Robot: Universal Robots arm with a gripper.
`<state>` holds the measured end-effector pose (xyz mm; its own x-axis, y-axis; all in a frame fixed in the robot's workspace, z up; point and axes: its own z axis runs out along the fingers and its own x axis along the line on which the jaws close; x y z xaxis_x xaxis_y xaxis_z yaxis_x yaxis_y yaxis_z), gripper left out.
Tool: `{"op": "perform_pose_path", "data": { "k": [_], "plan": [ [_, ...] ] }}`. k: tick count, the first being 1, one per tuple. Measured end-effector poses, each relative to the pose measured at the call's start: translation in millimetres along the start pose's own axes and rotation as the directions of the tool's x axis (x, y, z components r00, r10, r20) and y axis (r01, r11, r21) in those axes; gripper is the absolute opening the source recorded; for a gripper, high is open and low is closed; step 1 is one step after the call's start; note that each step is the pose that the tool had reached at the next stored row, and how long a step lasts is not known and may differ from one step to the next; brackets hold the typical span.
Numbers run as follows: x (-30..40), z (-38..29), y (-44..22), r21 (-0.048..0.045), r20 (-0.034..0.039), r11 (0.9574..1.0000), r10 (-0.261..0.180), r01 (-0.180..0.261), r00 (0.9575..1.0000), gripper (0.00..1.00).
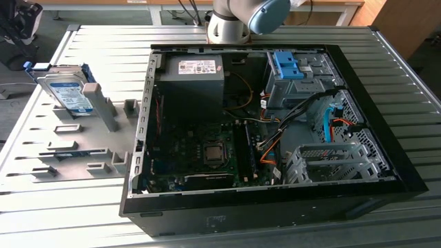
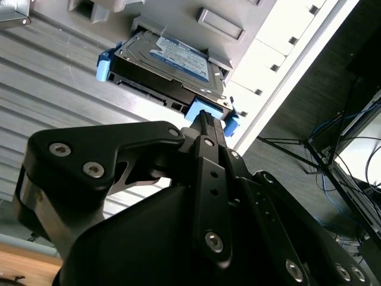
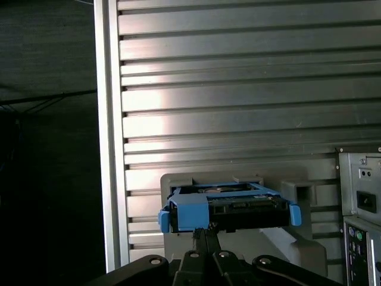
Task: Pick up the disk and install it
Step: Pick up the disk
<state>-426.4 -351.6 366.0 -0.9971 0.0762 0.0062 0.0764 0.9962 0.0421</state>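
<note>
The gripper (image 2: 203, 117) is sitting with its black fingers (image 2: 207, 143) pressed together and nothing between them, so it's closed and not holding anything, going by both wrist views. In the first wrist view the tips are lining up with the blue frame on the disk (image 3: 244, 210). I honestly can't tell if they're touching it or just hanging in front of it. In the second wrist view the disk (image 2: 172, 62) is showing its white-and-blue label and silver top, with blue plastic sticking out at both ends. From the exterior view, the disk (image 1: 69, 95) is standing on its edge, leaning a little, in a slot at the far end of a light grey holder plate (image 1: 76, 155). That plate is lying near the far corner of the slatted metal bench (image 1: 393, 67), on the exterior view's left. Just beside the plate, an open PC case (image 1: 386, 155) is lying on its side and taking up the middle of the bench. Inside it, a dark grey power supply (image 1: 193, 82) with a white sticker is sitting at the far end and a bare blue clip (image 1: 288, 64) is sticking up from a bay. The motherboard (image 1: 200, 150) is lying flat, and a perforated silver drive cage (image 1: 331, 160) is sitting toward the near corner. The arm (image 1: 238, 20) is rising from the far edge of the bench, behind the case.
</note>
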Motion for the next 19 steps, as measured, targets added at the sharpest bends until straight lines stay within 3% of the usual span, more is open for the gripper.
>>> {"op": "perform_pose_path", "data": {
  "k": [5, 10, 15, 19],
  "plan": [
    [0.2, -0.1, 0.0, 0.0001, -0.0002, 1.0, -0.004, 0.004, 1.0, 0.11],
    [0.3, 0.3, 0.0, 0.0004, -0.0038, 0.9961, -0.089, 0.089, 0.996, 0.11],
    [0.2, 0.6, -0.1, 0.0006, -0.0077, 0.984, -0.178, 0.178, 0.9839, 0.11],
    [0.2, 0.8, 0.0, 0.0003, -0.0108, 0.9682, -0.25, 0.25, 0.9682, 0.11]
  ]
}}
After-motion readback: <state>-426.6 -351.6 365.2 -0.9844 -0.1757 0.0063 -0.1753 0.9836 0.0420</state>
